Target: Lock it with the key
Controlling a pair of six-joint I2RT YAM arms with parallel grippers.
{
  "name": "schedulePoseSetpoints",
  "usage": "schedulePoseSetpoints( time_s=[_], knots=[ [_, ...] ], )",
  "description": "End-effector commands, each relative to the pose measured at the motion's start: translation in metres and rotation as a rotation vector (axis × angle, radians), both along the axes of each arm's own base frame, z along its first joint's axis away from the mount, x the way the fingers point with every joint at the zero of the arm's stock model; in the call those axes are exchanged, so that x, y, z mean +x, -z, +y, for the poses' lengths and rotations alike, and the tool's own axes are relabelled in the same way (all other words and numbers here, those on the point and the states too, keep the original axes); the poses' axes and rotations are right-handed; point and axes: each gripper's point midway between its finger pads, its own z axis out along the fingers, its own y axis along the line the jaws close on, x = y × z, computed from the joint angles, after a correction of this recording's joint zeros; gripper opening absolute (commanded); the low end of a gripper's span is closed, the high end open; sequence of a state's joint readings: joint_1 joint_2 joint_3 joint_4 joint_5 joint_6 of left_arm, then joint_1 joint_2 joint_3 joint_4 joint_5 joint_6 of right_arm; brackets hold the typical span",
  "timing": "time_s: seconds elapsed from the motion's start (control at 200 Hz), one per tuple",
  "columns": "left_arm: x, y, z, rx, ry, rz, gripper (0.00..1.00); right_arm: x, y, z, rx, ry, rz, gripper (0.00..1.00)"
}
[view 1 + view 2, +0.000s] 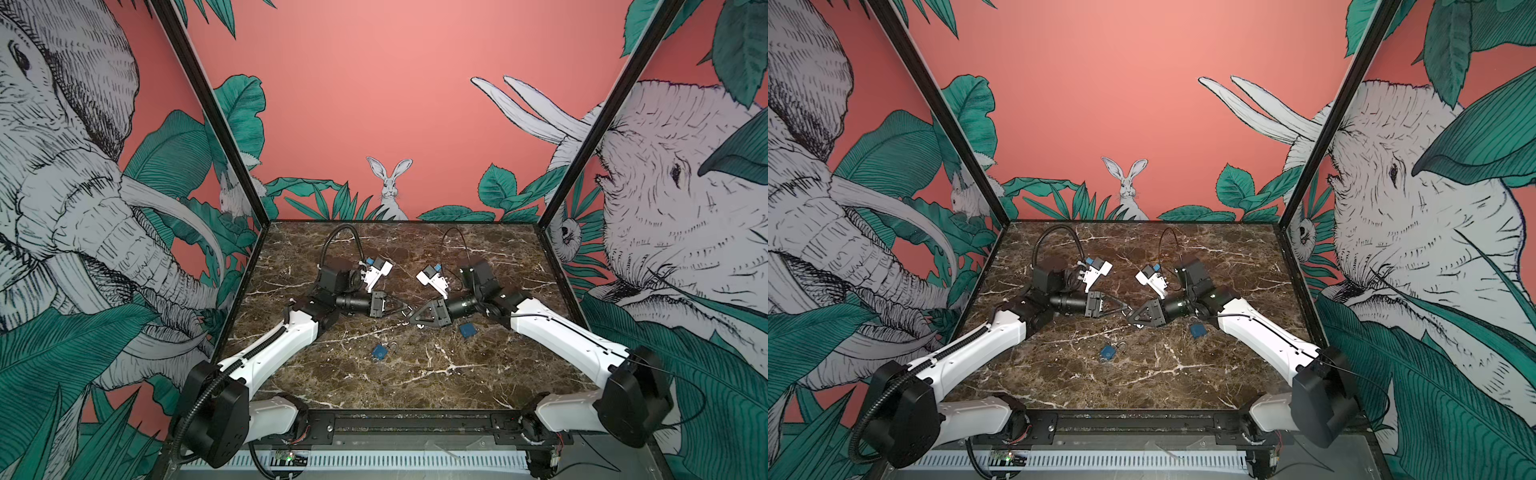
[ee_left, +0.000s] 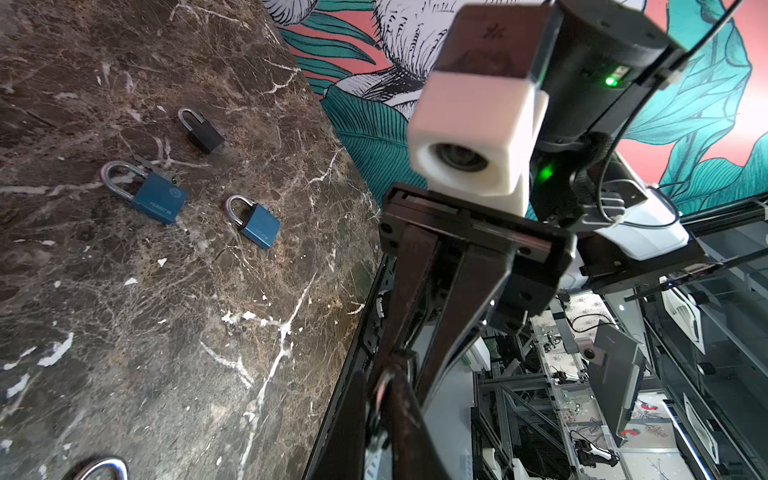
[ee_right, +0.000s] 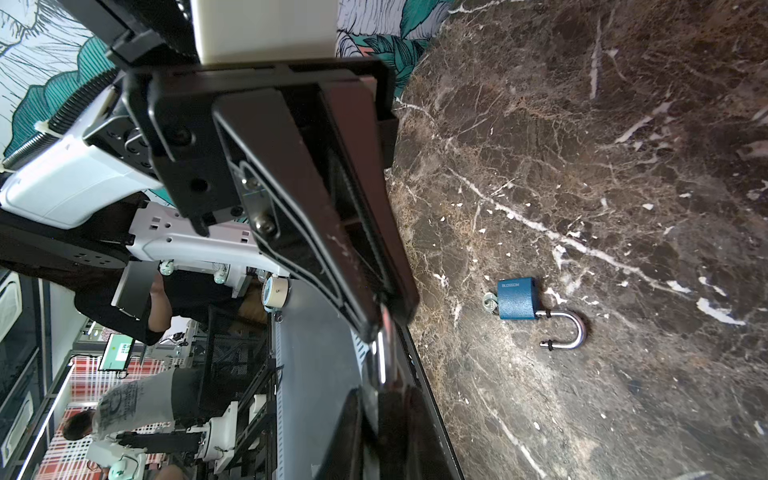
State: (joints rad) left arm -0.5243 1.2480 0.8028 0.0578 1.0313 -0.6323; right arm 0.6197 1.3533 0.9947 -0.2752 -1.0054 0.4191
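Both grippers meet tip to tip above the middle of the marble table (image 1: pixel 415 386). My left gripper (image 1: pixel 406 309) (image 2: pixel 384 419) and my right gripper (image 1: pixel 414 314) (image 3: pixel 388 415) are each shut on a small silvery metal piece (image 3: pixel 380 357) that spans between their tips. I cannot tell whether it is a key or a shackle. A blue padlock (image 1: pixel 380 352) (image 3: pixel 516 299) lies in front of them, its shackle swung open and a key ring (image 3: pixel 490 301) at its base.
Another blue padlock (image 1: pixel 468 330) lies under the right forearm. The left wrist view shows it (image 2: pixel 259 226) beside a larger blue padlock (image 2: pixel 160 198) and a black one (image 2: pixel 204 134). The table's front edge (image 3: pixel 432 415) runs well in front of the grippers.
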Motion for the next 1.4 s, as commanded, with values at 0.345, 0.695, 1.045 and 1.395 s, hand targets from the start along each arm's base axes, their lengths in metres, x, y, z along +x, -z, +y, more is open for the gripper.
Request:
schedulePoseSetpoints(
  time_s=[0.345,0.695,1.045,1.395],
  knots=[
    [-0.017,0.005,-0.005,0.004,0.066,0.041,0.1,0.02,-0.035,0.015,0.089,0.013,-0.158,0.0],
    [-0.006,0.006,-0.003,0.025,-0.006,0.022,0.0,0.022,-0.032,0.013,0.083,0.04,-0.163,0.16],
    [0.011,-0.009,-0.001,-0.012,-0.087,-0.006,0.0,0.021,-0.024,-0.003,0.139,0.102,-0.12,0.37],
    [0.015,-0.026,0.006,-0.036,-0.133,-0.041,0.0,0.02,-0.014,-0.007,0.146,0.111,-0.096,0.38]
  ],
)
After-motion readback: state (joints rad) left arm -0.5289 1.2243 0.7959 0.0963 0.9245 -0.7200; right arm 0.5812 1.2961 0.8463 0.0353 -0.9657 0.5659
